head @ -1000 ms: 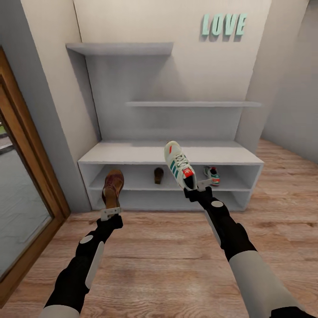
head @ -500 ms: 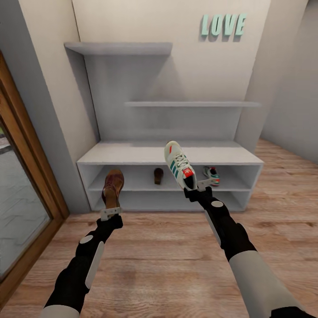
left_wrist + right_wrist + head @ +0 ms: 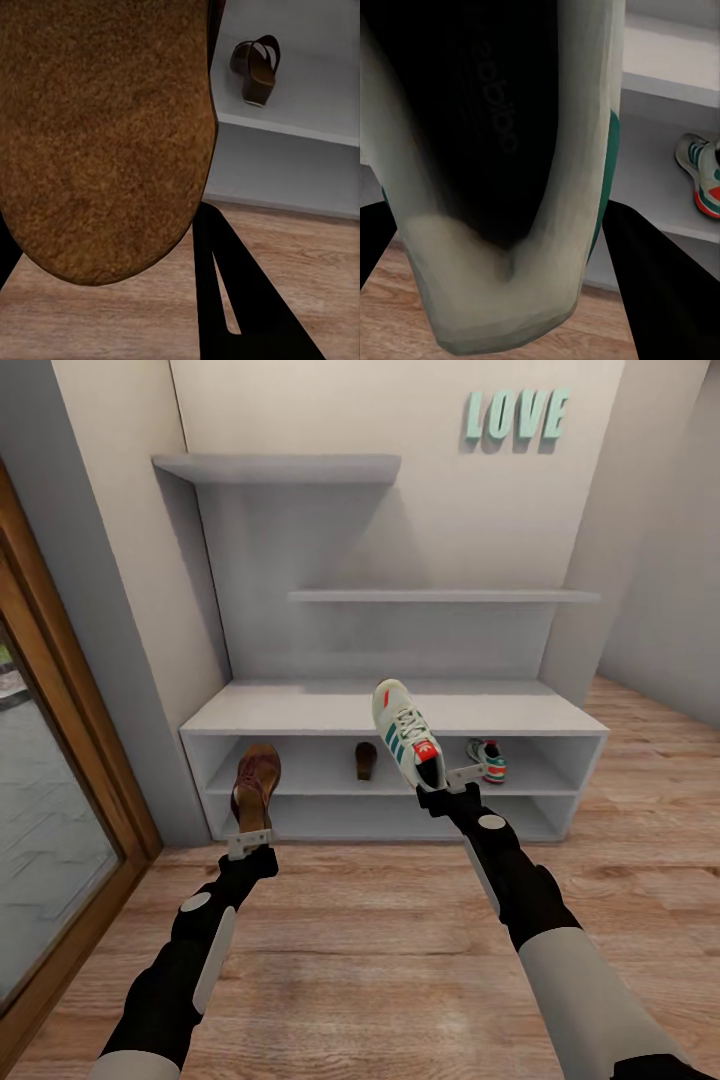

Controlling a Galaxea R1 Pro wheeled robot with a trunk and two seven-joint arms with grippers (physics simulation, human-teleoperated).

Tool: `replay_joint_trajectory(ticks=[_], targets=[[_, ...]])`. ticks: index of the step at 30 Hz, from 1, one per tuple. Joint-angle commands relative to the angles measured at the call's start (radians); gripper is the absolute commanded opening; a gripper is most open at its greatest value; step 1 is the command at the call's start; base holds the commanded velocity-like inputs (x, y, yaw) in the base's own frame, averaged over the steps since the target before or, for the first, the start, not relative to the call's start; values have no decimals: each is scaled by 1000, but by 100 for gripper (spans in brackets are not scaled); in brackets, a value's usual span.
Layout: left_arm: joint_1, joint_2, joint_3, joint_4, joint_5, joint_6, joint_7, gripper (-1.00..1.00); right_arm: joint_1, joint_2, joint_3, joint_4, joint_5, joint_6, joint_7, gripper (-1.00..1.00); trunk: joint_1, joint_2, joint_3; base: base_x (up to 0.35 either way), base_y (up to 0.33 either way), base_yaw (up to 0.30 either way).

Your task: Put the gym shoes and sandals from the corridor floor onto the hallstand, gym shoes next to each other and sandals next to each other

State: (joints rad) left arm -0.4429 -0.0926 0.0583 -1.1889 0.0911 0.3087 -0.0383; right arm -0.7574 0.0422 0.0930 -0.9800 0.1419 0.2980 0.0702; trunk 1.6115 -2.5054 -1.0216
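My left gripper [image 3: 250, 838] is shut on a dark brown sandal [image 3: 255, 785], held upright in front of the hallstand's [image 3: 300, 710] left end; its tan sole [image 3: 105, 135] looms in the left wrist view. My right gripper [image 3: 445, 785] is shut on a white gym shoe [image 3: 405, 732] with teal stripes, toe raised over the bench top; its dark inside [image 3: 495, 120] shows in the right wrist view. The other sandal [image 3: 365, 760] [image 3: 256, 66] stands on the upper open shelf at the middle. The other gym shoe [image 3: 488, 758] [image 3: 701, 176] lies on that shelf to the right.
A wood-framed glass door [image 3: 60, 760] runs along the left. Floating shelves [image 3: 280, 468] and mint LOVE letters [image 3: 515, 415] hang on the wall above the bench. Wood-plank floor [image 3: 360, 940] lies between me and the rack, stretching off to the right.
The whole picture has shifted slightly to the right, so the camera has moved. Both arms keep their shoes in the same pose.
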Motion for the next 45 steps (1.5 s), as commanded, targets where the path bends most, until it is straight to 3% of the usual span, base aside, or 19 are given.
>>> replay_joint_trajectory(ticks=[1,22,24,26,27,30,31,33,34,36,37,39,40,42,45], targets=[[0,-1,3,-1,7,7,-5,-100,0,0,-1,-2,10,6,4,-100,0,0,-1,0,1,0],[0,-1,3,-1,7,7,-5,-100,0,0,0,-2,10,6,3,-100,0,0,-1,0,0,0],[-1,-1,2,32,4,6,-5,-100,0,-1,-7,-5,8,6,3,-100,0,0,-1,0,0,0],[-1,-1,2,37,4,7,-5,-100,0,-5,-58,-6,1,6,4,-100,0,0,-1,0,0,0],[-1,-1,3,37,5,8,-5,-100,0,-7,-107,-6,-14,7,5,-100,0,0,-1,0,0,0],[-1,0,3,38,5,9,-5,-100,0,-13,-305,-6,-92,12,9,-100,0,0,-1,0,0,0],[-2,0,3,38,5,9,-5,-100,0,-27,-370,-6,-109,20,10,-100,0,0,-1,0,0,0],[-2,0,3,39,5,10,-5,-100,0,-92,-472,-6,-131,55,11,-100,0,0,-1,0,0,0],[-2,0,3,40,6,10,-5,-100,0,-114,-492,-6,-135,66,11,-100,0,0,-1,0,0,0],[-2,0,3,55,6,10,-5,-100,0,-215,-547,-5,-147,118,11,-100,0,0,-1,0,0,0],[-2,-1,3,61,6,10,-5,-100,0,-241,-557,-4,-149,130,12,-100,0,0,-1,0,0,0],[-3,-2,3,93,6,10,-5,-100,0,-342,-591,1,-153,160,12,-100,0,0,-1,0,0,0],[-4,-4,3,101,6,10,-5,-100,0,-364,-598,1,-153,164,12,-100,0,0,-1,0,0,0],[-6,-9,3,135,5,10,-4,-100,0,-435,-634,4,-155,174,13,-100,0,0,-1,0,0,0],[-8,-12,3,168,3,10,-2,-100,0,-551,-734,7,-155,192,13,-100,0,0,-1,0,0,0]])
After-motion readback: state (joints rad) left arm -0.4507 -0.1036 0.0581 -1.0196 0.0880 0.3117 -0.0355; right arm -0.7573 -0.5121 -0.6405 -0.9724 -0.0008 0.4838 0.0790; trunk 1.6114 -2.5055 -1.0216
